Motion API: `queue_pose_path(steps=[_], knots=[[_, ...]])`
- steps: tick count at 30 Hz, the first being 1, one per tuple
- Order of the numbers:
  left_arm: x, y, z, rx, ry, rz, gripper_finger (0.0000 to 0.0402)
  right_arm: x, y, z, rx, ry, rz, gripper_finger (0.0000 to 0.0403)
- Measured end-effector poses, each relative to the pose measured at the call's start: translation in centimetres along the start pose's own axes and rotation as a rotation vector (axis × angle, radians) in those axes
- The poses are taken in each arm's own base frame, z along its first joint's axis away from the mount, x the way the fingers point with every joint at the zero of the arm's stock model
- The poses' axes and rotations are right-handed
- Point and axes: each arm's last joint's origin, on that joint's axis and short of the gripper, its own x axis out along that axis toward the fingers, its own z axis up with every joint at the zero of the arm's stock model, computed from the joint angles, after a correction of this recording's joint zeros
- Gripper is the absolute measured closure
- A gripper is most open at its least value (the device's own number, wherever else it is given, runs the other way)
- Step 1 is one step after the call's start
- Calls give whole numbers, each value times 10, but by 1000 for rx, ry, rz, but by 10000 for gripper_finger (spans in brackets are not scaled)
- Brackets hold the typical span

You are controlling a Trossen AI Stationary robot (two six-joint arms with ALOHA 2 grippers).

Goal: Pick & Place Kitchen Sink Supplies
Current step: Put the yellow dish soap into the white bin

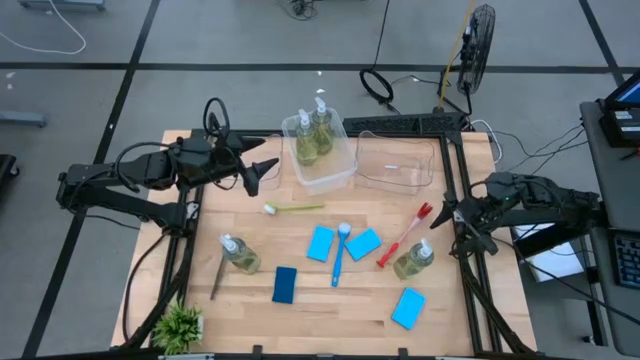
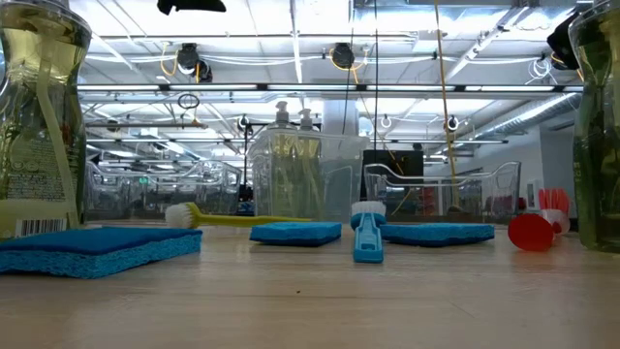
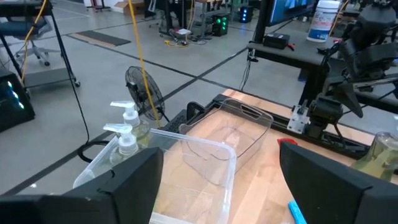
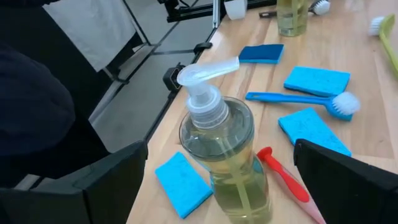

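Two pump bottles point(image 1: 312, 135) stand in the middle clear bin point(image 1: 335, 178) at the table's far side. Another bottle point(image 1: 240, 255) stands near the left, and one more point(image 1: 415, 260) near the right. Several blue sponges point(image 1: 320, 243) and a green-handled brush point(image 1: 295, 208), a blue brush point(image 1: 340, 255), a red brush point(image 1: 405, 235) and a dark brush point(image 1: 218, 278) lie flat on the table. My left gripper point(image 1: 262, 172) hangs open in the air, left of the bin with the bottles point(image 3: 124, 134). My right gripper point(image 1: 462, 222) is open above the table's right edge, pointing at the right bottle point(image 4: 227, 155) without touching it.
Another clear bin point(image 1: 395, 160) stands to the right of the middle one, with nothing in it. A small green potted plant point(image 1: 180, 325) sits at the near left corner. Dark frame rails point(image 1: 455, 180) run along the table's left and right edges.
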Motion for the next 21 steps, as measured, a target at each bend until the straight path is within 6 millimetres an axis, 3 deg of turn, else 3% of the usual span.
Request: queue_pose_path(steps=[10, 21], knots=[[0, 0, 0, -7, -1, 0, 83, 1, -2, 0, -11, -10, -51, 10], [0, 0, 0, -3, 0, 0, 98, 23, -14, -4, -18, -100, -7, 10]])
